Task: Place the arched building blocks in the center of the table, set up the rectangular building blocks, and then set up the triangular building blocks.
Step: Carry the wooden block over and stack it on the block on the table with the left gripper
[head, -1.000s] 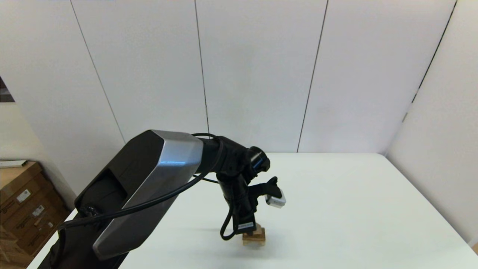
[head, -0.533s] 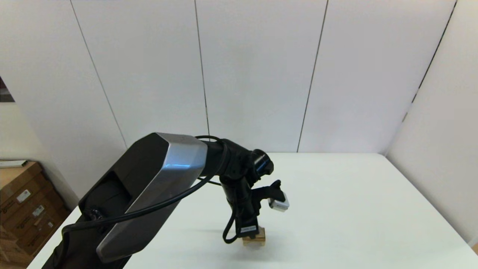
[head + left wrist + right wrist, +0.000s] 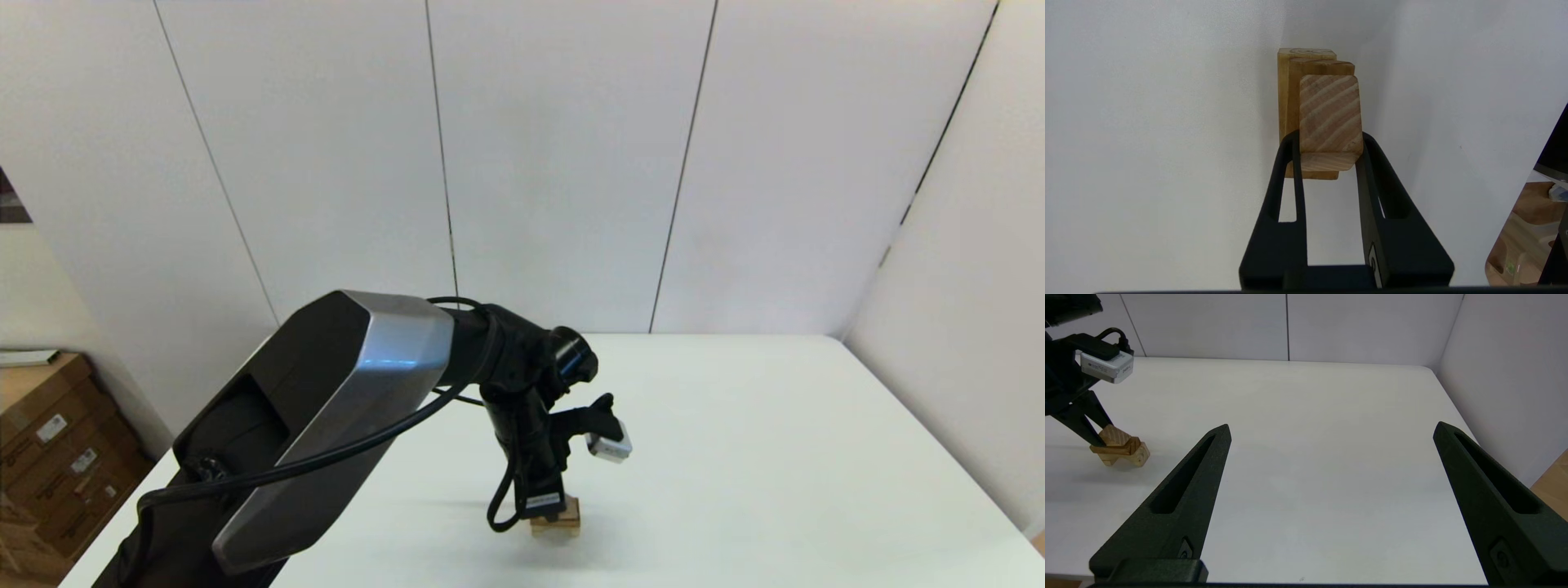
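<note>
The white table [image 3: 775,457] carries a stack of three wooden blocks near its middle-left part. The arched block [image 3: 1284,102] is at the bottom, the rectangular slab [image 3: 1294,94] lies on it, and the triangular wedge [image 3: 1330,118] is on top. The left gripper [image 3: 1327,141] holds the wedge between its narrow jaws (both fingers press its sides). The right gripper [image 3: 1331,433] hovers well apart, jaws wide.

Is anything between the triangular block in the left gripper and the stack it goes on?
Nothing visible. The left gripper grips the triangular block right over the rectangular block and arched block; whether it touches them is unclear.
</note>
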{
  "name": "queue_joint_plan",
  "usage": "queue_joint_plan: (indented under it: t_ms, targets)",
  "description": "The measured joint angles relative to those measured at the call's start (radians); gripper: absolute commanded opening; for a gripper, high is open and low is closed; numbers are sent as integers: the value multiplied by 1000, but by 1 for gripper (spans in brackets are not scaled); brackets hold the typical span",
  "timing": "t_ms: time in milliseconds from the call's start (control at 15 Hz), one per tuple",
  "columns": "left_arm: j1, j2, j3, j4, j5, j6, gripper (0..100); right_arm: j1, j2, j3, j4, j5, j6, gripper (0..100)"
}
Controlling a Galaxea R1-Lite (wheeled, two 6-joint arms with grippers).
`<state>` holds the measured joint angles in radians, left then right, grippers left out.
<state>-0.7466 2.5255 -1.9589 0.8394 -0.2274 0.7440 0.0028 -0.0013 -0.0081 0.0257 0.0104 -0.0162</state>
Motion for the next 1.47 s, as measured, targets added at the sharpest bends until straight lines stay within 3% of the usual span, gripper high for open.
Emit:
queue_joint_plan:
  t_ms: [1467]
  targets:
    - [4,4,-2,-2,3,17,0,0,0,0,0,0,0,100]
